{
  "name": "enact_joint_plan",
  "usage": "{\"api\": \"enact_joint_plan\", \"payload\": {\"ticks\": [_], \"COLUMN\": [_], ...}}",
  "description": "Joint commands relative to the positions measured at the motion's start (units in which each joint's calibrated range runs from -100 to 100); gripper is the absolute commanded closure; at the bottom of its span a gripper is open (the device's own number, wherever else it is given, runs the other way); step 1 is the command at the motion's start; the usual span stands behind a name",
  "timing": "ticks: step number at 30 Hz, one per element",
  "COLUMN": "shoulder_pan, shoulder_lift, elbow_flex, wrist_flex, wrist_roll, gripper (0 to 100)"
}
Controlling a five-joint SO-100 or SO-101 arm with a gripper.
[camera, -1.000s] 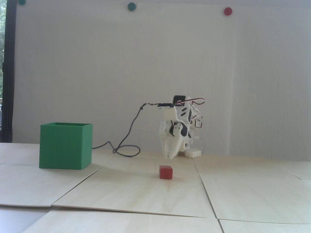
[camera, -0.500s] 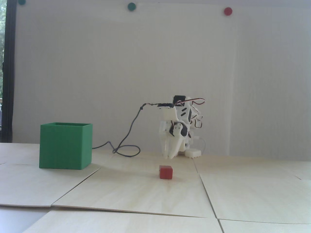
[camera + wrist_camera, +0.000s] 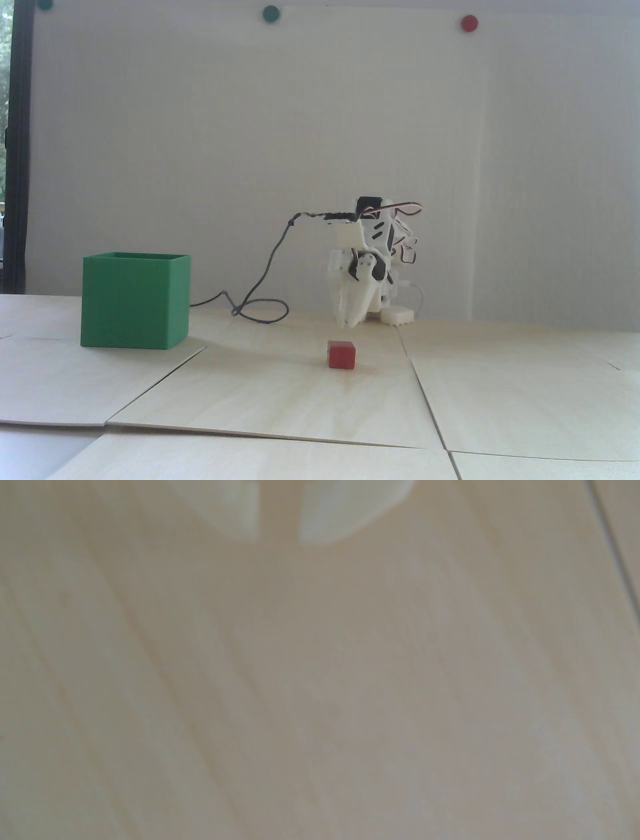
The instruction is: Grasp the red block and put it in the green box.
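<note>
The red block sits on the pale wooden table, near the middle of the fixed view. My white gripper hangs behind and slightly above it, fingers pointing down, folded close to the arm's base. The green box stands upright, open at the top, well to the left of the block. In the wrist view the gripper enters from the top edge. Its two pale fingertips stand a narrow gap apart with only bare wood showing between them. Neither block nor box shows in the wrist view.
A dark cable loops on the table between the box and the arm. Panel seams cross the tabletop. A white wall with green dots and a red dot closes off the back.
</note>
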Motion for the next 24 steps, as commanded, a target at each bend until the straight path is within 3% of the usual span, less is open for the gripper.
{"api": "enact_joint_plan", "payload": {"ticks": [1, 24], "shoulder_pan": [0.7, 0.5], "shoulder_lift": [-0.3, 0.0], "elbow_flex": [0.7, 0.7], "wrist_flex": [1.7, 1.5], "wrist_roll": [-0.1, 0.2], "gripper": [98, 98]}}
